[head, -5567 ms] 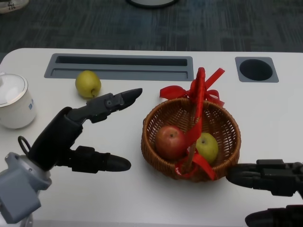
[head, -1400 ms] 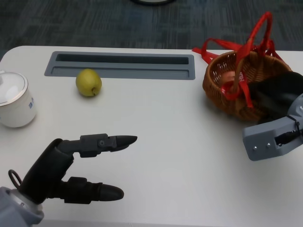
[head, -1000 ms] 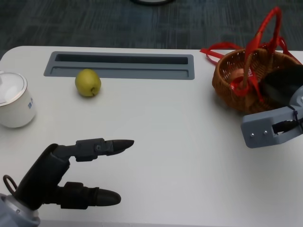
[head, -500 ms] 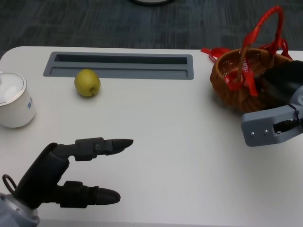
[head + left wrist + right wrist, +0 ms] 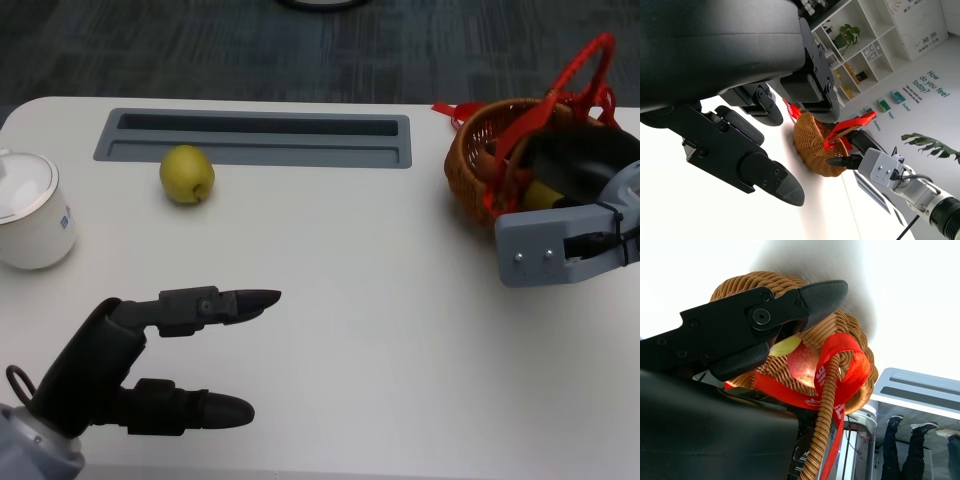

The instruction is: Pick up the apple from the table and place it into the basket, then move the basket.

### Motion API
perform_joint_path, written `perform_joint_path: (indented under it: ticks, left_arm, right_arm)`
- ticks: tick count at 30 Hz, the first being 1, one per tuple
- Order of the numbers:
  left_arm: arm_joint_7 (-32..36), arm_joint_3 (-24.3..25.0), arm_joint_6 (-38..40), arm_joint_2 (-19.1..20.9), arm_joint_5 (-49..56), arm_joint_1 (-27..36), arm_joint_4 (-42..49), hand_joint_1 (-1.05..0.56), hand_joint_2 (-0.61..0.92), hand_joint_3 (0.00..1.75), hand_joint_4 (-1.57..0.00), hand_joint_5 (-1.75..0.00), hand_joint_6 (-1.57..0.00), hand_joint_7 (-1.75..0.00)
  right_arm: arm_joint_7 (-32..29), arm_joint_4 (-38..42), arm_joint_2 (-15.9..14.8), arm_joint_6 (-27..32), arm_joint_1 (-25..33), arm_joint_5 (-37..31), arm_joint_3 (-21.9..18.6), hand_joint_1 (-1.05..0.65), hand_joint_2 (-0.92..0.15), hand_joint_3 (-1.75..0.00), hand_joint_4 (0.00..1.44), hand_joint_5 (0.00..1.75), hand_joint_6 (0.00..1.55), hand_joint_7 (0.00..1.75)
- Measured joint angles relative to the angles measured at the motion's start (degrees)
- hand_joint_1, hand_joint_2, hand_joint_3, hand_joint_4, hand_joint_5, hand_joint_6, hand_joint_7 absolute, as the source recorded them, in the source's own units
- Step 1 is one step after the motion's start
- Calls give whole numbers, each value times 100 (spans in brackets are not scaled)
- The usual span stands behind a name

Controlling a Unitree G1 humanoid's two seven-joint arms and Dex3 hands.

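Observation:
The wicker basket (image 5: 478,165) with red ribbon on its handle (image 5: 585,70) is at the table's far right, upright. My right hand (image 5: 578,168) is open over it by the handle, fingers reaching inside. The right wrist view shows the basket (image 5: 852,327) from close by, with a red apple (image 5: 803,363) and a green apple (image 5: 785,346) inside, under my fingers (image 5: 765,315). A yellow-green apple (image 5: 186,175) lies on the table at the back left. My left hand (image 5: 150,360) hovers over the near left of the table, fingers spread, holding nothing. The left wrist view shows the basket (image 5: 815,145) and my right forearm (image 5: 892,172) beyond my left hand.
A white lidded cup (image 5: 30,212) stands at the left edge. A grey recessed tray (image 5: 255,138) runs along the back of the white table (image 5: 360,330). Dark carpet lies beyond the far edge.
The basket has travelled from the table's middle to the far right in my right hand, and now stands upright on the table. My left hand drew back toward the near edge.

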Motion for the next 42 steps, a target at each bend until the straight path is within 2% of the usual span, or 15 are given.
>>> perform_joint_path:
  ticks: [4, 11, 16, 28, 35, 42]
  left_arm:
    - [0, -15, 1, 0, -1, -1, -2, -50, 69, 0, -82, 0, -78, 0]
    - [-1, -28, -14, -2, -44, -45, 27, -49, 69, 0, -82, 0, -78, 0]
    - [-4, -40, -85, 0, -134, -116, 66, -49, 70, 0, -82, 0, -78, 0]
    - [-78, -87, -108, 35, -171, -212, 85, -49, 68, 0, -82, 0, -78, 0]
    - [-79, -85, -122, 51, -170, -232, 112, -48, 68, 0, -82, 0, -78, 0]
    - [-81, -80, -191, 65, -170, -277, 247, -49, 69, 0, -81, 0, -78, 0]
  right_arm:
    - [56, -25, -16, -5, 0, 50, -75, -105, -86, 0, 1, 0, 4, 0]
    - [191, -75, -205, -215, 10, 253, -269, -105, -85, 0, 19, 8, 16, 5]
    - [229, -120, -409, -384, 97, 378, -388, -102, -83, 0, 27, 5, 21, 2]
    - [-1, -369, -865, -1373, 706, 560, -500, -97, -81, 0, 37, 3, 30, 2]
    - [-209, -758, -1176, -2009, 1249, 614, -578, -96, -83, -1, 38, 1, 30, 0]
    - [-357, -1844, -1694, -2896, 2336, 957, -936, -94, -83, 0, 40, 1, 30, 1]
